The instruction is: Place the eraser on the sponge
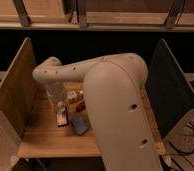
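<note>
My gripper [60, 106] hangs at the left of the wooden table [45, 142], pointing down from the end of the big white arm [115, 95]. It is shut on the eraser [62, 117], a dark bar with white and red-orange stripes that stands on end under the fingers, well above the tabletop. The sponge [80, 125], a small light-blue block, lies on the table just right of the eraser and slightly nearer the front, apart from it. The arm hides the table's right half.
A small white cube [71, 96] and a reddish-brown sausage-shaped thing [81, 106] lie just behind the sponge. A tall wooden side panel [12, 85] walls the table's left and a dark panel [171, 85] its right. A dark gap runs along the back.
</note>
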